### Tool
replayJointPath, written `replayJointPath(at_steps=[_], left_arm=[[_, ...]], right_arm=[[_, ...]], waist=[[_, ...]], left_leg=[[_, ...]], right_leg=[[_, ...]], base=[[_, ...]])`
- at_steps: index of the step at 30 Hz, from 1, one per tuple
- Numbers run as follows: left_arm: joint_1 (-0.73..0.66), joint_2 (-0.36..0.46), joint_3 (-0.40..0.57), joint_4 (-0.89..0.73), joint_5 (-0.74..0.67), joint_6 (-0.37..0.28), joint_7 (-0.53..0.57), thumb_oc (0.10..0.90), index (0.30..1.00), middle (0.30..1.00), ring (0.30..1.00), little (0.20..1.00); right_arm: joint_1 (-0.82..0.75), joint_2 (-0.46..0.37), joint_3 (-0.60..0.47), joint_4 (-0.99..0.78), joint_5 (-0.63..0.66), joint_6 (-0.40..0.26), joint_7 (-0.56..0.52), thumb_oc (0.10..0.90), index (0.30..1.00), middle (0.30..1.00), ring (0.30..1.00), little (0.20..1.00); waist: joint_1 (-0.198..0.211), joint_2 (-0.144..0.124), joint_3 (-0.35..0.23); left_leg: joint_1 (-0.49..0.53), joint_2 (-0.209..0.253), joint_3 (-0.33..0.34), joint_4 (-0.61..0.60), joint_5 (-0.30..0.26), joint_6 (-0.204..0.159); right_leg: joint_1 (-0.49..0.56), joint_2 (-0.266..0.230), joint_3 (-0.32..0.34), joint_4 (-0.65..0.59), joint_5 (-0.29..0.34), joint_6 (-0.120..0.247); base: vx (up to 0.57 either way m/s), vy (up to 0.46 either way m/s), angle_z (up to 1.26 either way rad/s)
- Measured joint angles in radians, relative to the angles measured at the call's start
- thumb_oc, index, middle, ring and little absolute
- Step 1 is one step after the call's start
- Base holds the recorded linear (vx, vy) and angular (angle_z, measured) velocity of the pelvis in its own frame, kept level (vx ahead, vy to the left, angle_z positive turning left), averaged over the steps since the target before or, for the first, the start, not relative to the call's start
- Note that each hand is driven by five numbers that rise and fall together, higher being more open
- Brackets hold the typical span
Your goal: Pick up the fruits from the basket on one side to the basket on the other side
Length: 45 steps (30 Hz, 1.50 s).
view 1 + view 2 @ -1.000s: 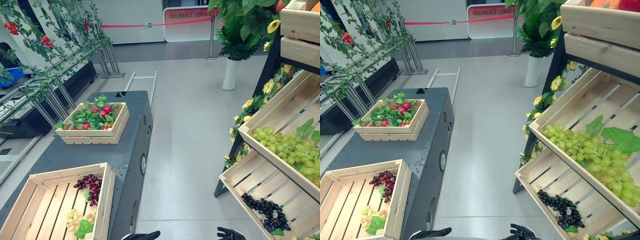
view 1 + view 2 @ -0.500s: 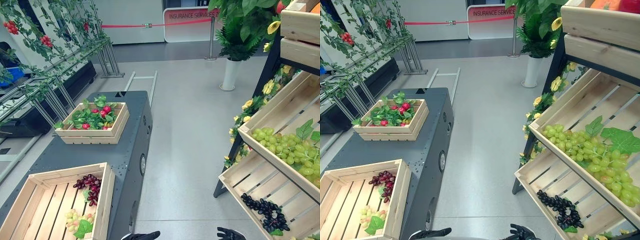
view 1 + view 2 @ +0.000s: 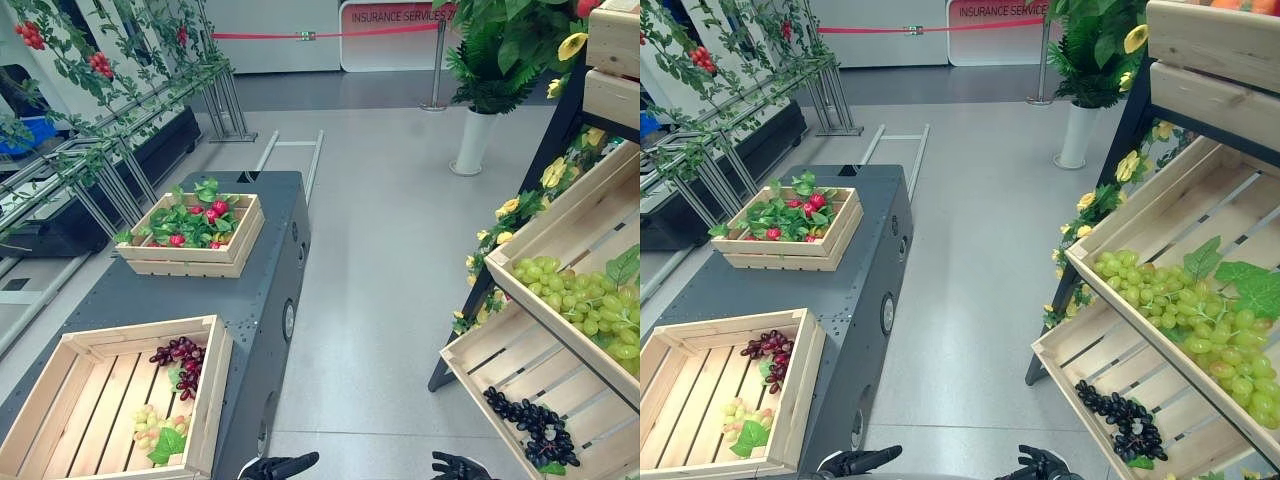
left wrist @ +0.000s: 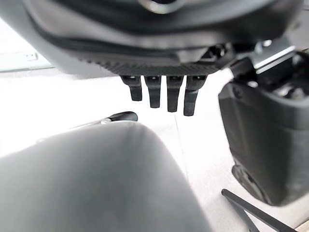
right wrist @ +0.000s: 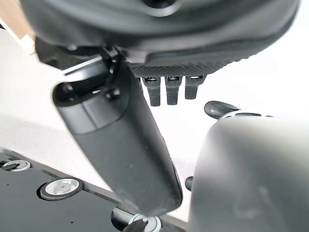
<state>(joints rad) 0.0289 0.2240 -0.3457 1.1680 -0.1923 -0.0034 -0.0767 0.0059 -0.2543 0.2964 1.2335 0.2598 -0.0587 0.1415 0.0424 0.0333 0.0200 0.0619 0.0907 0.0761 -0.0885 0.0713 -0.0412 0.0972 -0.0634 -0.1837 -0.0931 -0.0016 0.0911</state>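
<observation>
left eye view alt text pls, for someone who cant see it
A grey cart holds two wooden crates: the nearer crate holds purple grapes and green grapes. Shelf crates on the right hold more grapes. Both robot hands, left and right, hang low, empty.

A dark grey bench (image 3: 250,300) is carrying two wooden crates: a near crate (image 3: 110,405) holding purple and green grapes, and a far crate (image 3: 190,240) holding red fruit among leaves. Opposite, slanted wooden shelves (image 3: 1110,345) are bearing green and black grapes.

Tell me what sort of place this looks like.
Probably a mock fruit stall set up in an indoor lobby or showroom: slanted wooden shelf crates holding green grapes, a red barrier tape on posts, and a grey polished floor.
</observation>
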Motion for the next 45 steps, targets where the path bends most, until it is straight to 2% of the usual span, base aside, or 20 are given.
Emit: replayJointPath(at_steps=[5, 8, 9, 11, 12, 14, 18, 19, 20, 21, 24, 28, 30, 32, 35, 37, 39, 41, 43, 45], left_arm=[[-0.018, 0.002, -0.001, -0.001, 0.000, -0.001, 0.022, 0.800, 0.900, 0.900, 0.900, 0.900], [-0.052, 0.000, 0.000, -0.001, 0.001, -0.002, 0.035, 0.800, 0.900, 0.900, 0.900, 0.900], [-0.071, 0.002, 0.003, 0.000, 0.001, -0.001, 0.038, 0.800, 0.900, 0.900, 0.900, 0.900], [-0.082, 0.005, 0.010, -0.001, 0.003, -0.002, 0.040, 0.800, 0.900, 0.900, 0.900, 0.900], [-0.083, 0.005, 0.010, -0.001, 0.005, -0.002, 0.040, 0.800, 0.900, 0.900, 0.900, 0.900], [-0.084, 0.002, 0.007, -0.002, 0.026, -0.004, 0.043, 0.800, 0.900, 0.900, 0.900, 0.900], [-0.079, 0.000, 0.006, 0.009, 0.031, -0.015, 0.039, 0.800, 0.900, 0.900, 0.900, 0.900], [-0.075, -0.004, 0.007, 0.010, 0.030, -0.017, 0.035, 0.800, 0.900, 0.900, 0.900, 0.900], [-0.077, 0.000, 0.006, 0.010, 0.030, -0.022, 0.028, 0.800, 0.900, 0.900, 0.900, 0.900], [-0.075, 0.009, 0.009, 0.009, 0.030, -0.032, 0.026, 0.800, 0.900, 0.900, 0.900, 0.900], [-0.072, 0.019, 0.003, 0.009, 0.030, -0.035, 0.012, 0.800, 0.900, 0.900, 0.900, 0.900], [-0.076, 0.022, 0.000, -0.024, 0.030, -0.034, -0.002, 0.800, 0.900, 0.900, 0.900, 0.900], [-0.081, 0.020, -0.002, -0.033, 0.029, -0.034, -0.008, 0.800, 0.900, 0.900, 0.900, 0.900], [-0.087, 0.023, -0.008, -0.054, 0.016, -0.035, -0.017, 0.800, 0.900, 0.900, 0.900, 0.900], [-0.107, 0.049, -0.043, -0.082, -0.005, -0.035, -0.018, 0.800, 0.900, 0.900, 0.900, 0.900], [-0.125, 0.063, -0.063, -0.106, -0.010, -0.034, -0.010, 0.800, 0.900, 0.900, 0.900, 0.900], [-0.140, 0.065, -0.068, -0.121, -0.020, -0.034, -0.005, 0.800, 0.900, 0.900, 0.900, 0.900], [-0.145, 0.063, -0.081, -0.144, -0.020, -0.033, 0.001, 0.800, 0.900, 0.900, 0.900, 0.900], [-0.150, 0.058, -0.090, -0.156, -0.019, -0.031, 0.004, 0.800, 0.900, 0.900, 0.900, 0.900], [-0.153, 0.059, -0.088, -0.156, -0.018, -0.026, 0.004, 0.800, 0.900, 0.900, 0.900, 0.900]], right_arm=[[-0.009, -0.005, 0.001, -0.001, 0.000, 0.000, 0.004, 0.800, 0.900, 0.900, 0.900, 0.900], [-0.036, -0.012, 0.004, -0.002, -0.018, 0.001, 0.007, 0.800, 0.900, 0.900, 0.900, 0.900], [-0.047, -0.012, 0.005, -0.002, -0.018, 0.001, 0.008, 0.800, 0.900, 0.900, 0.900, 0.900], [-0.051, -0.012, 0.008, -0.004, -0.019, 0.001, 0.009, 0.800, 0.900, 0.900, 0.900, 0.900], [-0.047, -0.014, 0.030, -0.004, -0.019, 0.001, 0.009, 0.800, 0.900, 0.900, 0.900, 0.900], [-0.039, -0.021, 0.034, -0.004, -0.018, -0.002, 0.009, 0.800, 0.900, 0.900, 0.900, 0.900], [-0.035, -0.019, 0.024, -0.006, -0.017, -0.012, 0.008, 0.800, 0.900, 0.900, 0.900, 0.900], [-0.028, -0.023, 0.025, -0.002, -0.017, -0.018, 0.005, 0.800, 0.900, 0.900, 0.900, 0.900], [-0.026, -0.015, 0.020, 0.000, -0.017, -0.026, -0.001, 0.800, 0.900, 0.900, 0.900, 0.900], [-0.022, -0.004, 0.000, 0.000, -0.018, -0.036, -0.002, 0.800, 0.900, 0.900, 0.900, 0.900], [-0.010, 0.008, -0.012, 0.000, -0.025, -0.051, -0.004, 0.800, 0.900, 0.900, 0.900, 0.900], [-0.016, 0.011, -0.011, -0.004, -0.058, -0.057, -0.004, 0.800, 0.900, 0.900, 0.900, 0.900], [-0.022, 0.009, -0.011, -0.005, -0.057, -0.057, -0.004, 0.800, 0.900, 0.900, 0.900, 0.900], [-0.030, 0.007, -0.010, -0.014, -0.056, -0.056, -0.007, 0.800, 0.900, 0.900, 0.900, 0.900], [-0.033, 0.016, -0.005, -0.034, -0.055, -0.056, -0.007, 0.800, 0.900, 0.900, 0.900, 0.900], [-0.038, 0.019, 0.003, -0.040, -0.055, -0.056, -0.007, 0.800, 0.900, 0.900, 0.900, 0.900], [-0.037, 0.019, 0.023, -0.060, -0.055, -0.057, -0.010, 0.800, 0.900, 0.900, 0.900, 0.900], [-0.037, 0.019, 0.035, -0.062, -0.055, -0.058, -0.011, 0.800, 0.900, 0.900, 0.900, 0.900], [-0.047, 0.019, 0.036, -0.063, -0.051, -0.062, -0.010, 0.800, 0.900, 0.900, 0.900, 0.900], [-0.054, 0.021, 0.036, -0.064, -0.042, -0.062, -0.011, 0.800, 0.900, 0.900, 0.900, 0.900]], waist=[[0.006, 0.009, 0.014], [0.013, 0.019, 0.062], [0.021, 0.013, 0.081], [0.033, -0.009, 0.096], [0.027, -0.010, 0.099], [0.013, -0.009, 0.100], [-0.013, -0.001, 0.100], [-0.014, 0.010, 0.099], [-0.014, 0.009, 0.103], [-0.011, -0.006, 0.104], [-0.002, -0.023, 0.098], [0.005, -0.028, 0.096], [0.003, -0.023, 0.096], [0.006, -0.021, 0.093], [0.020, -0.046, 0.095], [0.033, -0.056, 0.104], [0.027, -0.050, 0.108], [0.028, -0.050, 0.111], [0.026, -0.045, 0.125], [0.025, -0.055, 0.130]], left_leg=[[-0.069, 0.015, -0.018, 0.059, -0.006, -0.021], [-0.133, 0.015, -0.034, 0.147, 0.000, -0.033], [-0.156, 0.007, -0.041, 0.172, 0.028, -0.072], [-0.163, -0.008, -0.030, 0.154, 0.099, -0.105], [-0.159, -0.001, 0.055, 0.125, 0.093, -0.099], [-0.136, 0.025, 0.190, 0.077, 0.081, -0.084], [-0.112, 0.033, 0.290, 0.052, 0.077, -0.070], [-0.085, 0.030, 0.311, 0.026, 0.061, -0.021], [-0.071, 0.012, 0.305, 0.008, 0.067, 0.046], [-0.068, -0.012, 0.287, 0.000, 0.060, 0.058], [-0.062, -0.057, 0.274, 0.000, 0.042, 0.083], [-0.056, -0.098, 0.248, 0.000, 0.026, 0.112], [-0.040, -0.101, 0.224, -0.001, 0.016, 0.122], [-0.022, -0.093, 0.201, -0.006, -0.002, 0.131], [-0.020, -0.107, 0.171, -0.007, -0.013, 0.153], [-0.022, -0.114, 0.116, -0.004, -0.008, 0.168], [-0.032, -0.105, 0.038, 0.000, 0.000, 0.169], [-0.033, -0.110, 0.001, 0.000, 0.002, 0.167], [-0.034, -0.112, -0.049, 0.000, 0.002, 0.165], [-0.042, -0.112, -0.079, 0.000, 0.000, 0.162]], right_leg=[[-0.034, 0.012, -0.021, 0.009, -0.009, -0.009], [-0.049, 0.021, -0.027, 0.029, -0.016, -0.027], [-0.050, 0.013, -0.034, 0.030, -0.016, -0.031], [-0.037, -0.009, -0.064, 0.015, -0.004, -0.044], [-0.014, -0.028, -0.132, -0.001, 0.010, -0.054], [0.008, -0.036, -0.210, -0.001, -0.001, -0.045], [0.022, -0.036, -0.271, 0.005, -0.016, -0.017], [0.030, -0.034, -0.288, 0.014, -0.021, 0.000], [0.036, -0.045, -0.283, 0.023, -0.028, 0.015], [0.036, -0.063, -0.274, 0.038, -0.037, 0.028], [0.025, -0.105, -0.261, 0.080, -0.063, 0.051], [0.036, -0.144, -0.263, 0.113, -0.064, 0.052], [0.029, -0.159, -0.265, 0.193, -0.064, 0.050], [-0.024, -0.186, -0.256, 0.355, -0.068, 0.047], [-0.100, -0.224, -0.199, 0.505, -0.076, 0.054], [-0.124, -0.212, -0.163, 0.540, -0.075, 0.056], [-0.130, -0.141, -0.119, 0.456, -0.075, 0.056], [-0.135, -0.111, -0.112, 0.336, -0.070, 0.060], [-0.156, -0.098, -0.083, 0.193, -0.049, 0.084], [-0.179, -0.105, -0.038, 0.095, -0.001, 0.107]], base=[[-0.05, -0.126, 0.14], [-0.01, -0.052, 0.29], [0.05, 0.075, 0.27], [0.10, 0.112, 0.37], [0.12, 0.130, 0.61], [0.14, 0.209, 0.80], [0.16, 0.292, 0.72], [0.20, 0.386, 0.42], [0.18, 0.356, 0.46], [0.18, 0.360, 0.43], [0.13, 0.306, 0.25], [0.13, 0.338, 0.29], [0.06, 0.258, 0.31], [0.03, 0.182, 0.26], [0.01, 0.105, 0.23], [-0.03, -0.009, 0.35], [-0.01, -0.073, 0.56], [0.03, -0.116, 0.59], [0.07, -0.204, 0.57], [0.13, -0.222, 0.64]])
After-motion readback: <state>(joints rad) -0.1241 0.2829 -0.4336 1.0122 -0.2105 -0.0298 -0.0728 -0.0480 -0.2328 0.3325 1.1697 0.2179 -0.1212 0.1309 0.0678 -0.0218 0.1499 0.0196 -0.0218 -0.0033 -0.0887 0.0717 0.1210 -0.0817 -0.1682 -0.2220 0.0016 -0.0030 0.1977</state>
